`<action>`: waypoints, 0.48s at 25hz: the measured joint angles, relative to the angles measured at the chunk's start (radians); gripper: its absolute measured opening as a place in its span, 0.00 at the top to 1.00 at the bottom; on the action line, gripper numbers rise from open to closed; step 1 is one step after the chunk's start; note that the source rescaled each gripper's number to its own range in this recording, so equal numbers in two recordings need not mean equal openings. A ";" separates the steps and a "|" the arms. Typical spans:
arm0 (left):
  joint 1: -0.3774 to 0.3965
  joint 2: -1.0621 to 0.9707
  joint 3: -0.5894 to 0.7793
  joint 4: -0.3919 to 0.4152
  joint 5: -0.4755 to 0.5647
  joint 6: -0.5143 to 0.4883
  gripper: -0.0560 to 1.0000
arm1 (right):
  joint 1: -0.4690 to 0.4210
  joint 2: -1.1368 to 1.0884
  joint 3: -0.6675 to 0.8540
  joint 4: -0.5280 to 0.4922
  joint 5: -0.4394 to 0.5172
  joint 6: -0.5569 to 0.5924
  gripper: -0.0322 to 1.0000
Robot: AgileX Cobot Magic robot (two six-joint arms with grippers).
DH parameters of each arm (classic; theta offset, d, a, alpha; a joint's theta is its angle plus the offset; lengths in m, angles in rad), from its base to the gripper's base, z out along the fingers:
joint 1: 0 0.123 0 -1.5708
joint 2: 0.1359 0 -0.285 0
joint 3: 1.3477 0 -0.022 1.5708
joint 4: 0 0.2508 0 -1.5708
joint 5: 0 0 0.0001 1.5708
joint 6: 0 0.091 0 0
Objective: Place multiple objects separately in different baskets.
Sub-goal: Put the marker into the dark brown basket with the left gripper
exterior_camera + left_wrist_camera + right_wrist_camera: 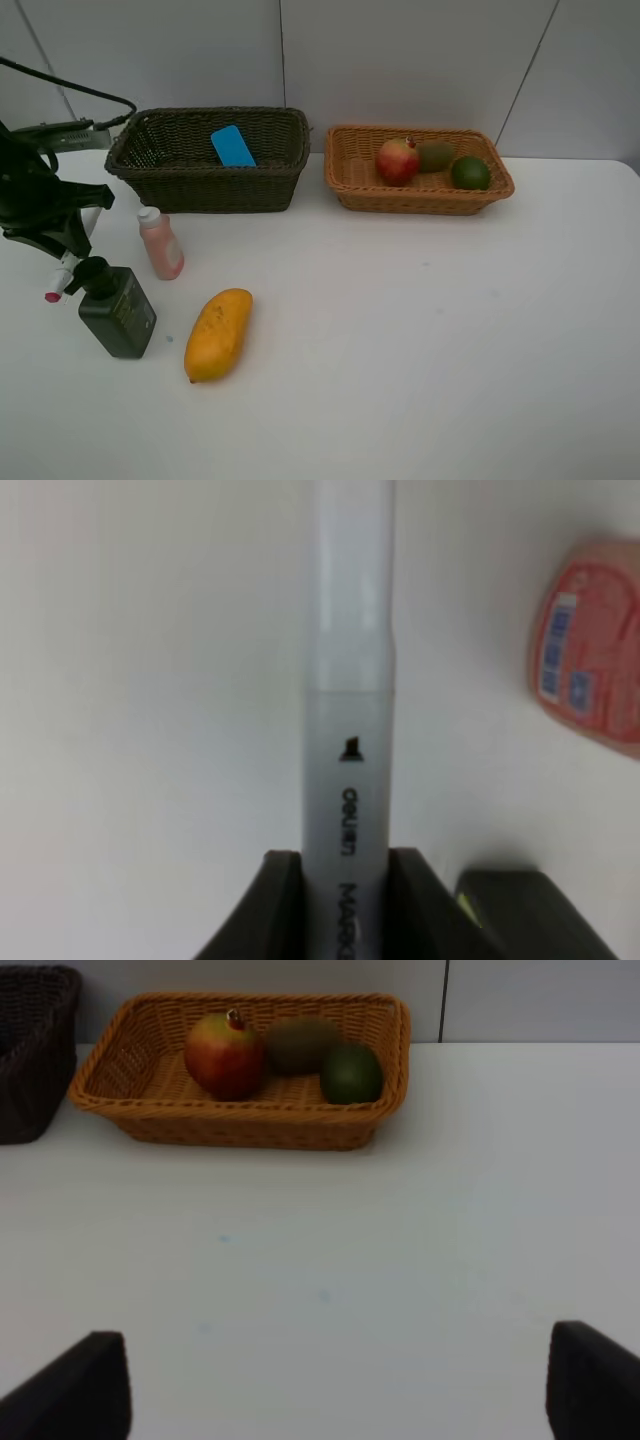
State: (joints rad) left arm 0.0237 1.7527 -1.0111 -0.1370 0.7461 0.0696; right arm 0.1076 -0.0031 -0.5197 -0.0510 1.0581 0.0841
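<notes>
My left gripper [345,900] is clamped tight on the white-pink marker [348,730], one finger on each side of the barrel. The wrist view shows the black lettering running along the barrel between them. From the high camera the marker [60,282] sits at the far left of the desk [400,330], its pink end pointing down and toward the front edge. I cannot tell whether that tip touches the desk or hangs just over it.

Just beside the marker stands the dark-green pump bottle [117,310], its black pump head close to my gripper. The dark corner low in my left wrist view is probably that same bottle, though it is too blurred to be sure. The pink bottle [160,243] stands upright a little further back. The yellow-orange mango [218,334] lies on the desk to the right of the pump bottle.

Behind them, the dark basket [200,185] holds the blue eraser block [233,146], leaning against its back wall. The orange-tan basket [420,198] beside it holds the red pomegranate [397,162], the brown kiwi [434,155] and the green lime [470,173].

My right gripper [330,1400] has its fingers spread wide with nothing between them, facing the orange-tan basket over bare desk.
</notes>
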 joint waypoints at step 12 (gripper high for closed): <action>0.000 -0.018 -0.314 -0.009 0.127 0.097 0.94 | 0.000 0.000 0.000 0.000 0.000 0.000 0.00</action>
State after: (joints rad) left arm 0.0237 1.7343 -1.3251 -0.1462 0.8731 0.1666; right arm 0.1076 -0.0031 -0.5197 -0.0510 1.0581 0.0841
